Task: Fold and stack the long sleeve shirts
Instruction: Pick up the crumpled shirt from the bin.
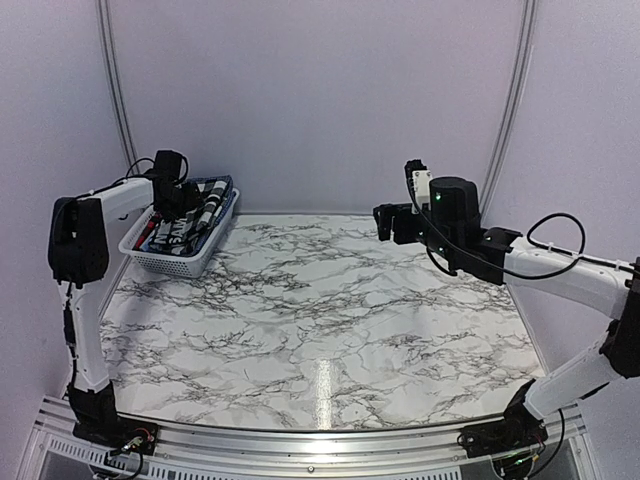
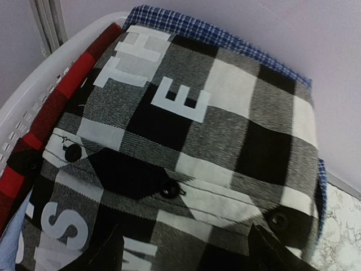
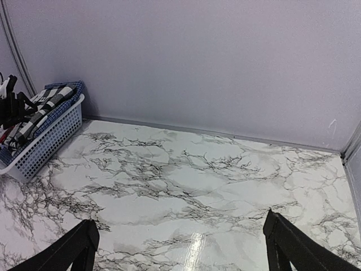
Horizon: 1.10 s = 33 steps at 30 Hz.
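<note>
Several shirts sit packed in a white slotted basket (image 1: 172, 262) at the far left corner of the table (image 1: 320, 330). The black-and-white checked shirt (image 2: 225, 130) lies on top, with a blue shirt (image 2: 186, 25) behind it and red checked cloth (image 2: 62, 96) beside it. The checked fabric looks soft, light and floppy; pinching a raised fold near the buttons should lift it. The left gripper (image 2: 186, 254) is closing just over it, holding nothing; contact is unclear. The right gripper (image 3: 180, 234) hangs open and unladen above the table, well apart.
</note>
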Available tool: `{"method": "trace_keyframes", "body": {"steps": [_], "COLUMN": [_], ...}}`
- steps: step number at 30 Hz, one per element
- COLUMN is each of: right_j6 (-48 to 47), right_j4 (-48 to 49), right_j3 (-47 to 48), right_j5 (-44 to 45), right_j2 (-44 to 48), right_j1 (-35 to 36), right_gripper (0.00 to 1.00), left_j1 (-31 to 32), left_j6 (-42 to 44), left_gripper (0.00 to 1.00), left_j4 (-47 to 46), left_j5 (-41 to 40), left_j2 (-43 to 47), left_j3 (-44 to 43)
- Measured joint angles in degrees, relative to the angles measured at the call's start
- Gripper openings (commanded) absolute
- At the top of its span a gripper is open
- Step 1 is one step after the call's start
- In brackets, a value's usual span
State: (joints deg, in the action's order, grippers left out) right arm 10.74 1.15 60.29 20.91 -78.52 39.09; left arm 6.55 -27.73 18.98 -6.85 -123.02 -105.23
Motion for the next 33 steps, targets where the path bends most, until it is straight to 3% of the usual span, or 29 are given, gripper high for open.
{"method": "trace_keyframes", "body": {"steps": [4,6,10,23,33], "right_j6": [0.1,0.2,0.2,0.7,1.2], "right_j4": [0.0,0.0,-0.1,-0.7,-0.7], "right_j3": [-0.1,-0.3,-0.7,-2.1,-2.1], "right_j5": [-0.3,-0.4,-0.9,-1.4,-1.6], "right_j2": [0.3,0.6,0.8,1.6,1.6], "right_j1": [-0.2,-0.2,-0.3,-0.4,-0.4], "right_gripper": [0.98,0.98,0.99,0.98,0.99], "left_j1": [-1.7,-2.3,-2.6,-2.4,4.7], "left_j6": [-2.3,-3.0,-3.9,-3.5,4.8], "left_gripper": [0.57,0.43,0.02,0.00,0.00], "left_j4": [0.6,1.1,2.8,4.9,3.4], "left_j5": [1.5,1.7,1.9,1.5,-4.9], "left_j2": [-6.5,-9.3,-12.4,-9.6,8.6], "left_j3": [-4.6,-7.1,-12.4,-17.7,-19.8]}}
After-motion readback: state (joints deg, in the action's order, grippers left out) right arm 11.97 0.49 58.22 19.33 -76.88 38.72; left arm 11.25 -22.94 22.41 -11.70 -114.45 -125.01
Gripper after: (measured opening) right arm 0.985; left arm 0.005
